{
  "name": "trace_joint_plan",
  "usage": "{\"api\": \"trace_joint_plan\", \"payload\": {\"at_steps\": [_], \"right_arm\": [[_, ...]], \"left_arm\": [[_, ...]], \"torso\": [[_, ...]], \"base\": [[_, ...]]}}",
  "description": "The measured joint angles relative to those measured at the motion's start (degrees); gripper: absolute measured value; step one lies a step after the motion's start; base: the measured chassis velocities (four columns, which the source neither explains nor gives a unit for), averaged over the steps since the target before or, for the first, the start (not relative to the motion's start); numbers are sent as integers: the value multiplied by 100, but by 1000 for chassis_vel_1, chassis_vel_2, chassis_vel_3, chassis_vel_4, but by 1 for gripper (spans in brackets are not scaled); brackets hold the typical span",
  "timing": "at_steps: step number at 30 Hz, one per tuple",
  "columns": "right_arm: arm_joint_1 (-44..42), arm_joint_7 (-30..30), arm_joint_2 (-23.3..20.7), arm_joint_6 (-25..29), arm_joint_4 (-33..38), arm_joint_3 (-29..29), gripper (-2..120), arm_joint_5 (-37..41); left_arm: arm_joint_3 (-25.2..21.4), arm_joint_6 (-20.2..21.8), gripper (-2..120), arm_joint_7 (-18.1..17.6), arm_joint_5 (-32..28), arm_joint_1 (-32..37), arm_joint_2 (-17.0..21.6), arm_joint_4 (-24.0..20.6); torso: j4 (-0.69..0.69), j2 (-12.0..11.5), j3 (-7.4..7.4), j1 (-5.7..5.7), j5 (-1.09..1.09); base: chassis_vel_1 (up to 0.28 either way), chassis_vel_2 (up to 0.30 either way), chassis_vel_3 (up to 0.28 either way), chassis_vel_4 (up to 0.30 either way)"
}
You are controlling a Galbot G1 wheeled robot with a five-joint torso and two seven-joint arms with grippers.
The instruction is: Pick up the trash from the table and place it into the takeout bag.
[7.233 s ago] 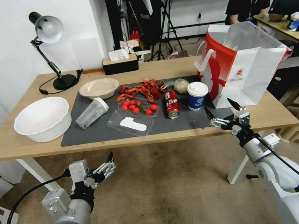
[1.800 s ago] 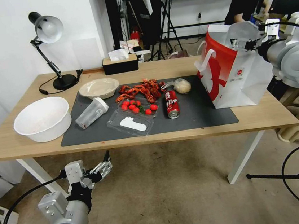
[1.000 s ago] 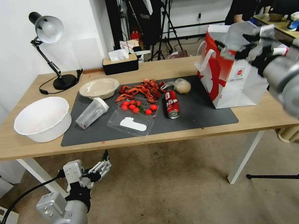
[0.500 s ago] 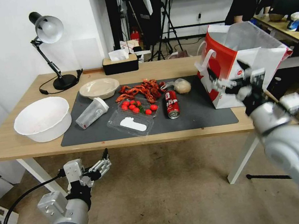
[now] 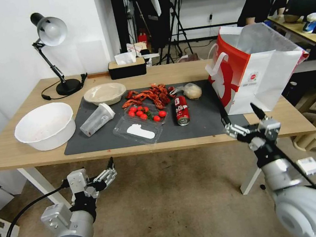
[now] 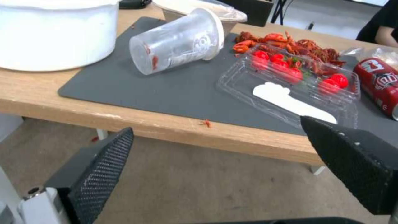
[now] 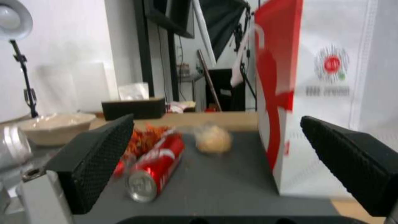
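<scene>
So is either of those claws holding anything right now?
No, both are open and empty: the left gripper below the table edge, the right gripper near the takeout bag.

right gripper (image 5: 242, 117) raised, fingers spread, left gripper (image 5: 109, 169) low, fingers spread

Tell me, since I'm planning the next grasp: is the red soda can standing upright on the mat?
No, the red soda can lies on its side on the dark mat, its top end facing the table's near edge.
</scene>
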Motion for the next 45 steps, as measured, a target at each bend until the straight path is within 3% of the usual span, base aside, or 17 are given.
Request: {"api": "trace_joint_plan", "payload": {"at_steps": [12, 25, 36, 45], "right_arm": [[-513, -454, 278, 503, -556, -104, 100, -80], [-535, -614, 349, 596, -793, -133, 100, -13], [-304, -600, 249, 339, -805, -178, 100, 115], [581, -427, 69, -332, -783, -534, 100, 335]], "left_arm": [[-12, -143, 100, -12, 41, -18, 31, 126], [-205, -1002, 100, 420, 1069, -28, 66, 692], [-208, -1112, 100, 454, 1120, 5, 35, 780], [-209, -1124, 100, 444, 1112, -1, 27, 782]], "torso": [[0, 0, 1, 2, 1], [0, 0, 1, 1, 0], [-1, 0, 1, 1, 1], [0, 0, 1, 1, 0]], "base": [[0, 0, 0, 0], [0, 0, 0, 0], [0, 0, 0, 0], [0, 0, 0, 0]]}}
